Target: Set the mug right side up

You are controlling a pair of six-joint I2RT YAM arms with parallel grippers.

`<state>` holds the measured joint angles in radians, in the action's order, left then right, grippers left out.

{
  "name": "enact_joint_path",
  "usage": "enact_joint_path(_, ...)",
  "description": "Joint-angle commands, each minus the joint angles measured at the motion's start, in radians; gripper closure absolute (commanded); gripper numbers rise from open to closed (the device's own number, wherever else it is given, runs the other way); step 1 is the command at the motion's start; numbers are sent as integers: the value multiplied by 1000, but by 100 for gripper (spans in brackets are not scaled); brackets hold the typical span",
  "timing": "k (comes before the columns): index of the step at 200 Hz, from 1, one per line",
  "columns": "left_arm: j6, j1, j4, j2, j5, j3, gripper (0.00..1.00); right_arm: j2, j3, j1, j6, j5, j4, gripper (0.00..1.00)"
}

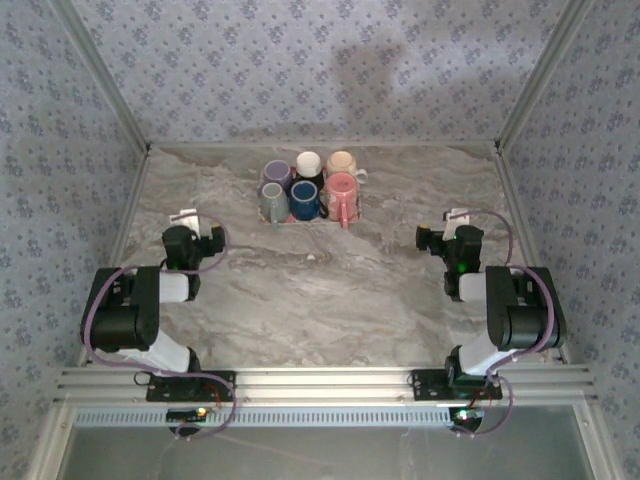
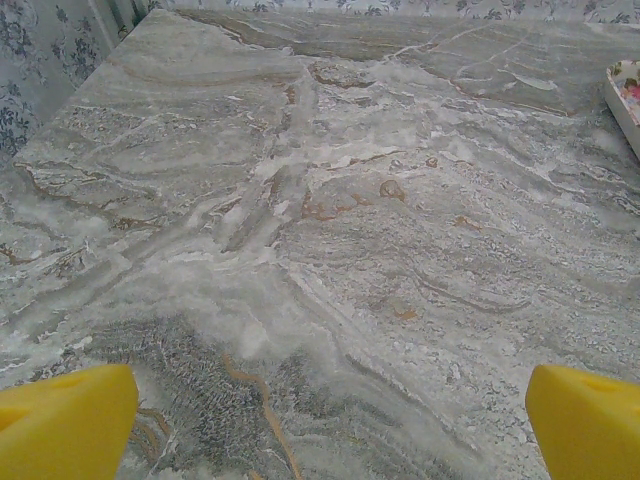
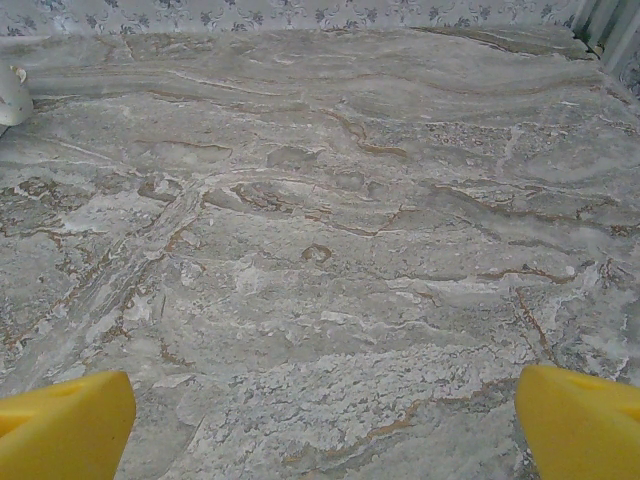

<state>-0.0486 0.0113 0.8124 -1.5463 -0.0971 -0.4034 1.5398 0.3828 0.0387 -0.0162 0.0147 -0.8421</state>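
1. Six mugs (image 1: 308, 185) sit packed in two rows of three at 12 o'clock on the marble table (image 1: 330, 290), close to the far wall: purple, white and peach behind, grey, blue and pink in front
2. The pink mug (image 1: 343, 188) is at the 3 o'clock end of the front row and stands on end, its long axis vertical. Its top looks flat and closed, so it reads as mouth-down, though from this height that can't be told for sure
3. Its handle sticks out towards 6 o'clock, straight at the arms
4. The blue mug (image 1: 304, 198) is pressed against its 9 o'clock side and shows a dark open mouth facing up
5. The left gripper (image 1: 187, 218) hangs at 9 o'clock on the table, well apart from the cluster and aimed towards 12 o'clock. In its wrist view the yellow fingertips (image 2: 60, 420) are spread to the bottom corners with bare marble between them, released and holding nothing
6. The right gripper (image 1: 455, 217) mirrors it at 3 o'clock, also well apart from the mugs. Its fingertips (image 3: 580, 420) are just as wide apart, with nothing gripped
7. In the left wrist view, the white rim of a tray (image 2: 625, 100) pokes in at 3 o'clock
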Motion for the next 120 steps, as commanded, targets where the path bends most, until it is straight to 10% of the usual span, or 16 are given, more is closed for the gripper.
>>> enact_joint_path(1,11,2,19,10,7,-3,0,-6,-1,-1,-10,-15,-8,0)
enact_joint_path(120,16,2,-78,69,20,-33,0,-46,8,7,-3,-12,34,0)
